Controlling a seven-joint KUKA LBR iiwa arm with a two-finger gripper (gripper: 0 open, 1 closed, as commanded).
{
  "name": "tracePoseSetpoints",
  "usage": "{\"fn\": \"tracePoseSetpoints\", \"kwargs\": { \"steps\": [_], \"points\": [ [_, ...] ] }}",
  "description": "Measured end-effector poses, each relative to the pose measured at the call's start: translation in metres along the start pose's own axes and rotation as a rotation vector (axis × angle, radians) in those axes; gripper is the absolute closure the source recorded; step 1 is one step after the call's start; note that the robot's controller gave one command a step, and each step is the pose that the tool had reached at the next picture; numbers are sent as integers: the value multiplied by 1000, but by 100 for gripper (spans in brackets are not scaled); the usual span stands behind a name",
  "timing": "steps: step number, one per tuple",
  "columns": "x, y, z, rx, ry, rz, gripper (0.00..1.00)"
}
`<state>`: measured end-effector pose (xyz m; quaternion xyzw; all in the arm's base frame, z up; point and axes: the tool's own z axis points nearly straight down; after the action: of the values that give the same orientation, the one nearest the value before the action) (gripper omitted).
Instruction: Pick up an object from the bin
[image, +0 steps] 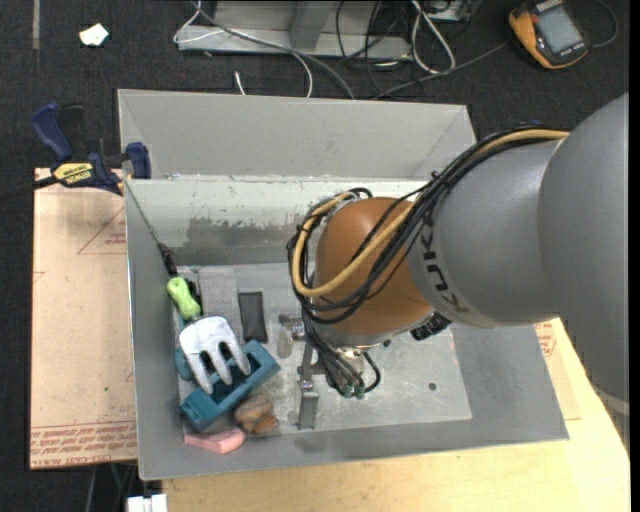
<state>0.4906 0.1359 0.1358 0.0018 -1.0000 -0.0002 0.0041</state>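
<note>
One gripper (305, 385) low over bin (420, 400) floor | how open: cannot tell | brown lump (258, 415) just beside it | blue block (228, 388) beyond the lump

The bin (425, 400) is dull grey metal, scuffed on its far wall. At near left, the white forked piece (208, 350) looks smooth, glossy plastic; the teal block (212, 403) under it, matt.

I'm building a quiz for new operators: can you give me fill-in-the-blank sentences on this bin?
The white forked plastic piece lies on a ___ plastic block.
The small plastic cylinder by the grey metal bin's left wall is ___.
In the view, the hand hangs to the ___ of the brown lump.
Missing: blue; green; right.
</note>
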Motion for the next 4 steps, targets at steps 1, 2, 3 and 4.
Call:
{"fn": "tracePoseSetpoints", "kwargs": {
  "steps": [1, 2, 3, 4],
  "points": [
    [-2, -1, -4, -1, -8, 3, 0],
    [1, 2, -9, -2, -6, 63, 0],
    [-10, 37, 40, -2, -17, -46, 0],
    [-7, 47, 49, -15, -29, 110, 0]
  ]
}}
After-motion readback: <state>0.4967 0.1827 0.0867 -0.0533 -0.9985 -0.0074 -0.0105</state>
